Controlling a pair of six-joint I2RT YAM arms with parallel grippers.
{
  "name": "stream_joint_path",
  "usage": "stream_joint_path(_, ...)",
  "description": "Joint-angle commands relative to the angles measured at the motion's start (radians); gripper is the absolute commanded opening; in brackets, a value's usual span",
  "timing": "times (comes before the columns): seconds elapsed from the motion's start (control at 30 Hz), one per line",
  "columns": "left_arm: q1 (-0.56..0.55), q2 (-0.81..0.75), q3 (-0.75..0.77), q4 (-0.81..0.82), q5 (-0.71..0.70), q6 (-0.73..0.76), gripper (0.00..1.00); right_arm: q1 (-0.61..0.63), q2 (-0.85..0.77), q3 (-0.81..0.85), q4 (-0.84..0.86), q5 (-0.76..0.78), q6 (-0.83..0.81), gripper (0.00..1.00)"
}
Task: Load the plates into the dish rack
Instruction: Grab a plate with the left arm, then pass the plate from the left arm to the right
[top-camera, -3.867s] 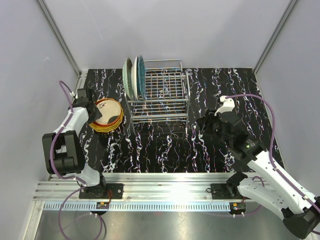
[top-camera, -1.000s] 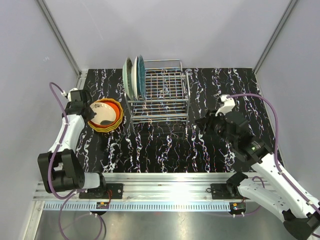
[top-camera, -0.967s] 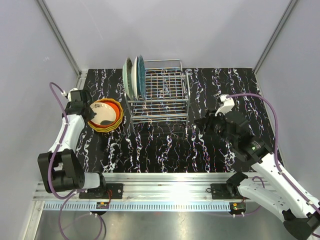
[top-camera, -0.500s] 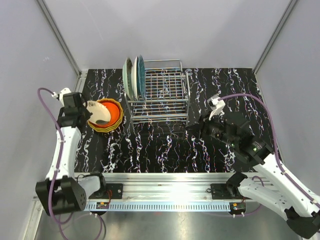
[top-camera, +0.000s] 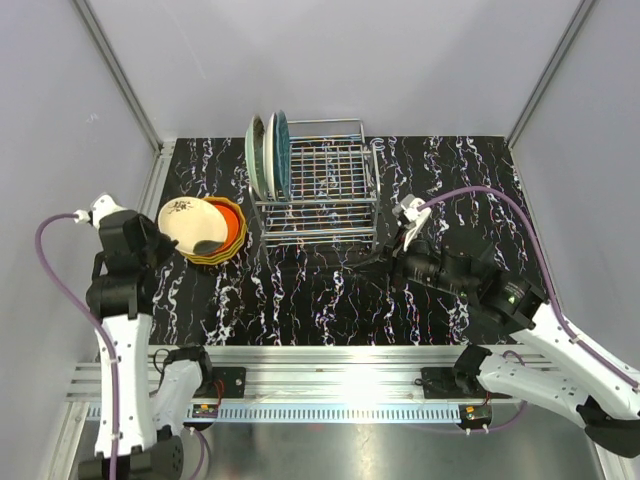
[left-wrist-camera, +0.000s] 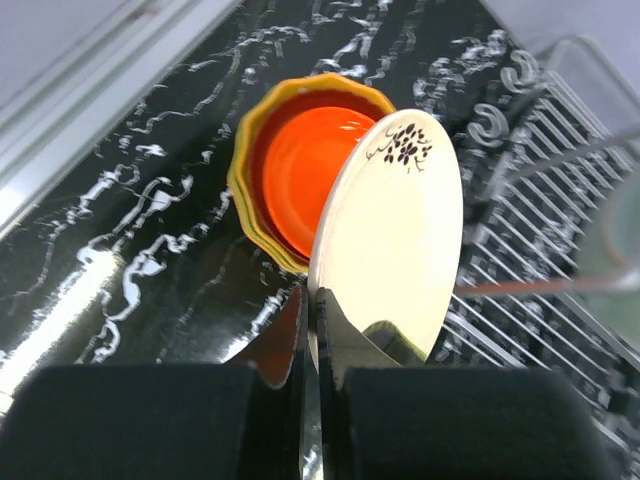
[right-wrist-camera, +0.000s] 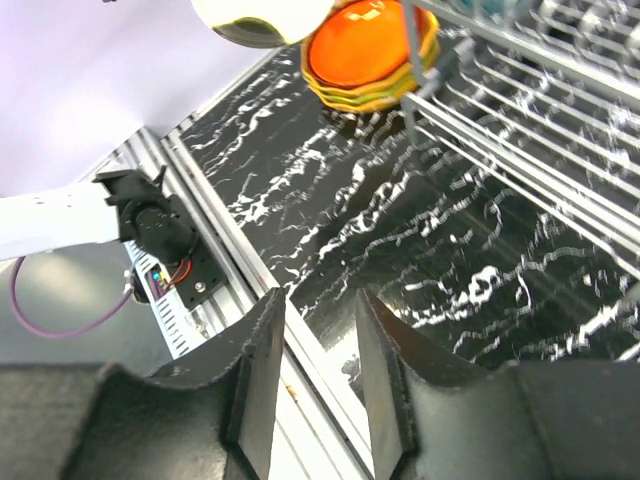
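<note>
Change, left arm: the cream plate (left-wrist-camera: 390, 240), tipped up at the edge of the stack half a second ago, now hangs clear above the stack, and the arm has drawn back, away from the dish rack (top-camera: 318, 238).
Change, right arm: it has reached in toward the rack's near right corner.
Meaning: the pick looks done. One more plate is free to carry to the rack, and a handover to the right arm is possible, though that is only a guess.
Left pincer (left-wrist-camera: 312, 340): clenched on the cream plate's near rim.
Right pincer (right-wrist-camera: 315, 370): released, nothing between its fingers, just in front of the rack's near right corner.
Plate against pincer: only the rim sits between the left fingers. The rest of the plate stands out beyond the fingertips, tilted on edge, its dark sprig at the far side.
Plate against rack: to the rack's left, apart from it, not yet over any slot.
Stack (top-camera: 228, 228): orange plate on top, flat on the table, just left of the rack's near left corner.
Already racked: a mint green plate (top-camera: 256, 155) and a teal plate (top-camera: 280, 150), upright at the rack's left end.
</note>
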Motion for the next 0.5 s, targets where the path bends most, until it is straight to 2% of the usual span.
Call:
stream_joint_path(0.0,0.006,-0.078,0.068,-0.064,0.125,-0.049,0.0,0.057,0.031,0.087,0.043,0.002,-0.075,0.43)
stream_joint_path(0.17,0.004,-0.157,0.013,-0.13,0.29,-0.061,0.0,0.185,0.127,0.098,0.099,0.106,-0.158,0.45)
stream_joint_path(0.23,0.004,-0.199,-0.013,-0.144,0.332,-0.06,0.0,0.272,0.179,0.095,0.141,0.167,-0.215,0.47)
stream_joint_path(0.27,0.006,-0.21,-0.024,-0.169,0.335,-0.058,0.0,0.341,0.215,0.093,0.158,0.225,-0.239,0.48)
stream_joint_path(0.47,-0.042,-0.276,-0.074,-0.193,0.384,-0.058,0.0,0.534,0.364,0.11,0.305,0.391,-0.445,0.59)
